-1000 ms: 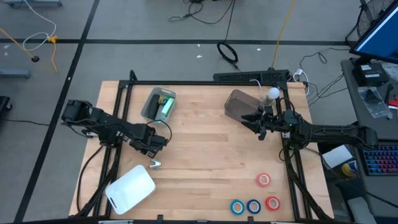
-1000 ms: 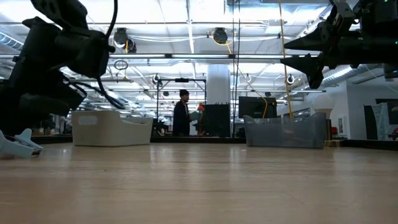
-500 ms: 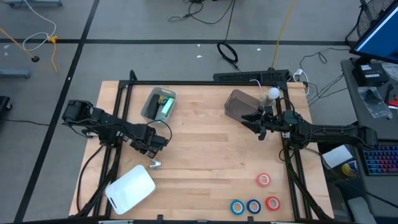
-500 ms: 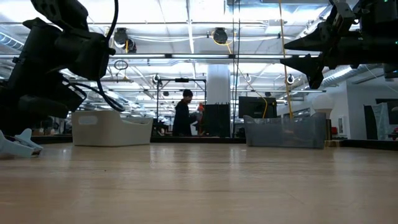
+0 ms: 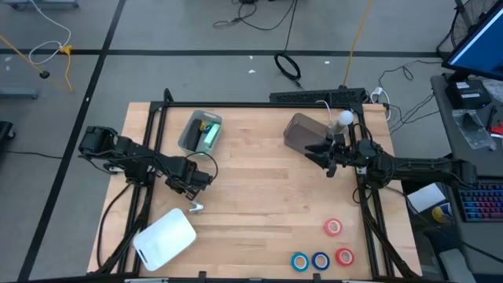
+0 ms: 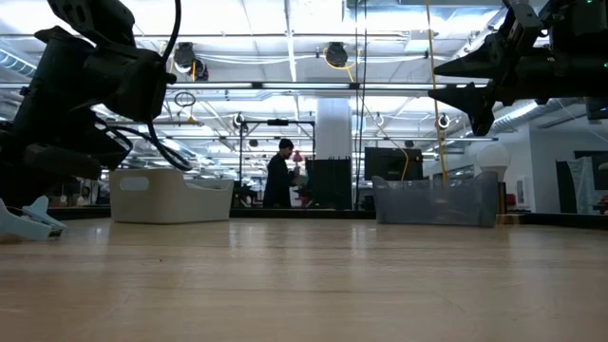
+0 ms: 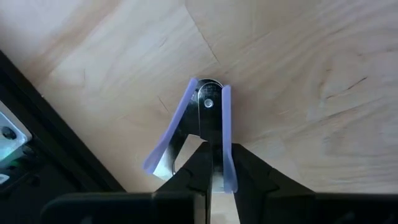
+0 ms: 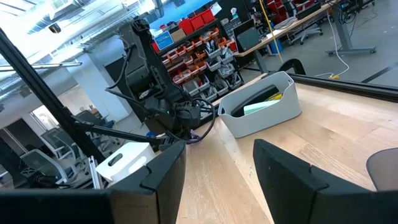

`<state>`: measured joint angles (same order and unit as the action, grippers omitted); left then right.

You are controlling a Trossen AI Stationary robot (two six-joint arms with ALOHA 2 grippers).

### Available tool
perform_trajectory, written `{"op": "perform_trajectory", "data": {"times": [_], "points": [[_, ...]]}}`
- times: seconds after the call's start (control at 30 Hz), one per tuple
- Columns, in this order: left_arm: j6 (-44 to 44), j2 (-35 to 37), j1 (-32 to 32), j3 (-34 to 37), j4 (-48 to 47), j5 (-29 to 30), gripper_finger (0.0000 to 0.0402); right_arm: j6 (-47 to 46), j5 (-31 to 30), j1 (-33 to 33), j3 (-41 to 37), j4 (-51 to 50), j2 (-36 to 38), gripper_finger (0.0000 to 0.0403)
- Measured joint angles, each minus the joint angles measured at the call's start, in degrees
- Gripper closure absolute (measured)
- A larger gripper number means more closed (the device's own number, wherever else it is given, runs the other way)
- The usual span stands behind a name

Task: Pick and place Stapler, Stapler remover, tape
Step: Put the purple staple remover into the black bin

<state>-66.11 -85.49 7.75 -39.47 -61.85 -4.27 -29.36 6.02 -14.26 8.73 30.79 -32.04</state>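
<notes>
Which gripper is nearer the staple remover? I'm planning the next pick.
Left. The left gripper is just above the staple remover; the right gripper hangs across the table by the grey bin.
</notes>
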Motion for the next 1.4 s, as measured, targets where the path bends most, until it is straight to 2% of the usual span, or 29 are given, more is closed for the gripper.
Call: {"op": "perform_trajectory", "data": {"times": [0.3, 0.57, 0.87, 1.0, 1.17, 1.3, 1.4], "points": [[3.1, 0.0, 0.0, -5.7, -7.1, 4.8, 0.037, -0.1, 0.0, 0.0, 0.0, 0.0, 0.0, 0.0222], [4.8, 0.0, 0.0, -12.5, -12.5, 5.4, 0.0371, -0.1, 0.0, 0.0, 0.0, 0.0, 0.0, 0.0222], [9.9, 0.0, 0.0, -26.7, -12.6, 7.4, 0.0367, -5.8, 0.0, 0.0, 0.0, 0.2, 0.0, 0.0222], [15.1, 0.0, 0.0, -33.5, -7.4, 10.6, 0.0372, -8.1, 0.0, 0.0, 0.0, 0.2, 0.0, 0.0222], [22.5, 0.0, -0.4, -37.7, 6.1, 11.3, 0.0371, -9.0, 0.0, 0.0, 0.0, 0.2, 0.0, 0.0222], [28.5, 0.0, -1.4, -37.7, 17.6, 8.4, 0.0371, -8.8, -1.0, 0.0, 0.0, 0.4, 0.0, 0.0222], [32.3, 0.0, -2.4, -37.7, 24.0, 5.3, 0.0372, -8.4, -4.8, 0.0, 0.0, 1.3, 0.0, 0.0222]]}}
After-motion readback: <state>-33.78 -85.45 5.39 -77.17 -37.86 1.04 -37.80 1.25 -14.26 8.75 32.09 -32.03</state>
